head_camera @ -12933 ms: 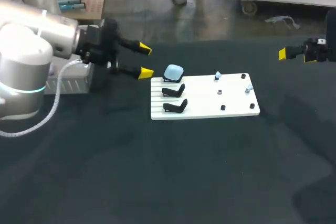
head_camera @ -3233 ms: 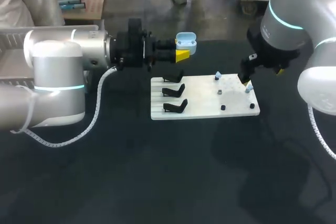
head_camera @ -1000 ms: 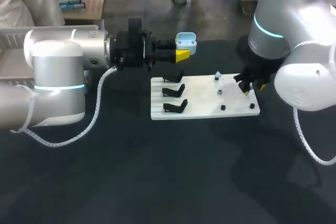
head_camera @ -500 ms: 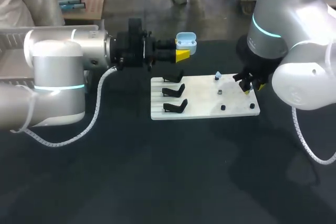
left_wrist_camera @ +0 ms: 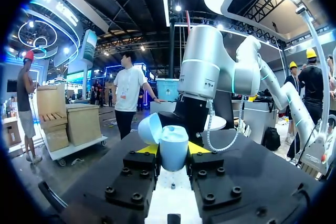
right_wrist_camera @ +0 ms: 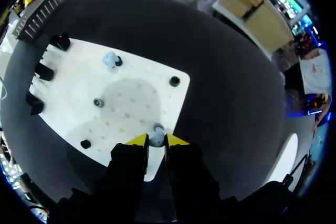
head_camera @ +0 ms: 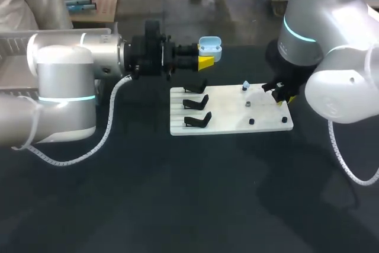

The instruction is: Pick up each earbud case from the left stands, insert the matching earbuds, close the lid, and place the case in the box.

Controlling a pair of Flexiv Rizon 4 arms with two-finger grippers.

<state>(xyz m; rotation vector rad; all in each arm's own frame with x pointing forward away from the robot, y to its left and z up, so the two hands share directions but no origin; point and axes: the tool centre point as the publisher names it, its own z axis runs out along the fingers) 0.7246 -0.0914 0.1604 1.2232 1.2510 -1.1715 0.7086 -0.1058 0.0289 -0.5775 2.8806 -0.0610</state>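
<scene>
My left gripper [head_camera: 204, 58] holds a light blue earbud case [head_camera: 209, 46] in the air behind the white board [head_camera: 228, 125]; the case's lid stands open. In the left wrist view the case [left_wrist_camera: 174, 149] sits clamped between the two fingers, lid [left_wrist_camera: 149, 128] tipped back. My right gripper [right_wrist_camera: 156, 140] is down on the board's right part, its yellow tips closed on a small light blue earbud [right_wrist_camera: 156, 138] on a peg. A second light blue earbud [right_wrist_camera: 109, 59] stands farther along the board [right_wrist_camera: 68, 77]. In the head view the right gripper [head_camera: 279, 96] hides the gripped earbud.
Three empty black stands [head_camera: 196, 101] line the board's left side. Small black pegs [head_camera: 251, 121] dot its right half, and the other earbud [head_camera: 245, 85] stands near the back edge. A grey ribbed tray [head_camera: 23, 35] lies at the far left behind my left arm.
The right gripper's fingers have closed in onto the earbud on the board. The left arm has lifted the case off the board.
</scene>
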